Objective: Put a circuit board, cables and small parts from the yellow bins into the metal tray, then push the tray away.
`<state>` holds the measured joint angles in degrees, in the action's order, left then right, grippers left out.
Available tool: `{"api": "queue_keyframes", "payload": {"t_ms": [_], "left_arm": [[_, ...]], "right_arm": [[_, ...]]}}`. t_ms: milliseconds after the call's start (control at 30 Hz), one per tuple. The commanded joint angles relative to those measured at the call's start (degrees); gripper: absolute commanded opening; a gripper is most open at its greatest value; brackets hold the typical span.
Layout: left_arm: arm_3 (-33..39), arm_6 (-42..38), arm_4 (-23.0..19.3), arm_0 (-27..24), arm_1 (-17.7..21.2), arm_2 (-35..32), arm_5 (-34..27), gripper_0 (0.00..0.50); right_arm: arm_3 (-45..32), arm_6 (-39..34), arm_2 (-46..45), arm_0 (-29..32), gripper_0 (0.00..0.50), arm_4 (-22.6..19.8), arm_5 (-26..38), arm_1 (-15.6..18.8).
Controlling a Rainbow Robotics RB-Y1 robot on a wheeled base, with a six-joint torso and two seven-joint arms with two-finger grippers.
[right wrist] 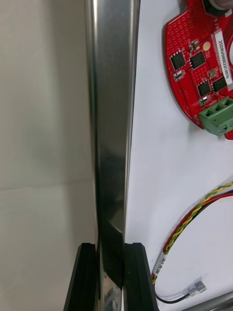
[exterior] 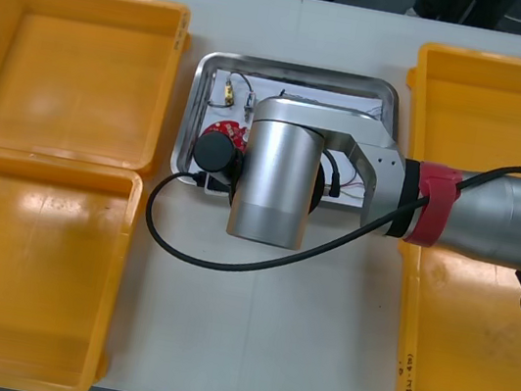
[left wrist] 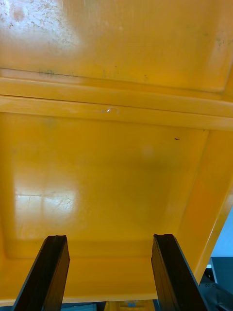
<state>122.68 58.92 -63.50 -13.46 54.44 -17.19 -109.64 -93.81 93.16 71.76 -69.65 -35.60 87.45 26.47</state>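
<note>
Your right gripper has its black fingers closed down to the width of the rim of the shiny rectangular metal tray. One finger is outside over the light table and one is inside over the white lining. In the front view the wrist sits over the tray's near edge and hides exactly where along it you are holding.

The tray lies between the bins. It carries the round red circuit board, the twisted red and yellow cable, a thin black cable and the small metal parts.

Expect the tray to feel stiff and light, and to slide readily on the smooth tabletop. The rim is thin, hard and slick, so the pads may creep along it. If your hold is off centre, the tray will probably swing rather than travel straight. The load lies loose on the lining and would likely shift under a jerk, so push evenly.

Your left gripper is parked with its fingers wide apart and holding nothing, above the large yellow plastic bin at the table's left side.
</note>
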Motion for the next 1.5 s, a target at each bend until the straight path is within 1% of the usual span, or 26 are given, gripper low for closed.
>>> {"api": "queue_keyframes", "payload": {"t_ms": [33,600,900,1167,1500], "left_arm": [[1.6,6.0,0.4,0.8,2.2,-1.6,-0.4,0.500],[1.6,6.0,0.4,0.8,2.2,-1.6,-0.4,0.500],[1.6,6.0,0.4,0.8,2.2,-1.6,-0.4,0.500],[1.6,6.0,0.4,0.8,2.2,-1.6,-0.4,0.500],[1.6,6.0,0.4,0.8,2.2,-1.6,-0.4,0.500]], "right_arm": [[1.3,3.2,-0.8,-3.9,0.000,-0.4,-1.1,-1.6],[5.3,5.6,-0.8,-6.6,0.000,0.9,-4.0,-2.7],[8.9,6.8,-0.8,-8.0,0.000,1.8,-5.7,-3.0],[12.4,7.3,-0.8,-9.5,0.000,2.1,-7.5,-4.1],[16.7,8.4,-0.8,-10.5,0.000,2.3,-10.4,-4.2]]}}
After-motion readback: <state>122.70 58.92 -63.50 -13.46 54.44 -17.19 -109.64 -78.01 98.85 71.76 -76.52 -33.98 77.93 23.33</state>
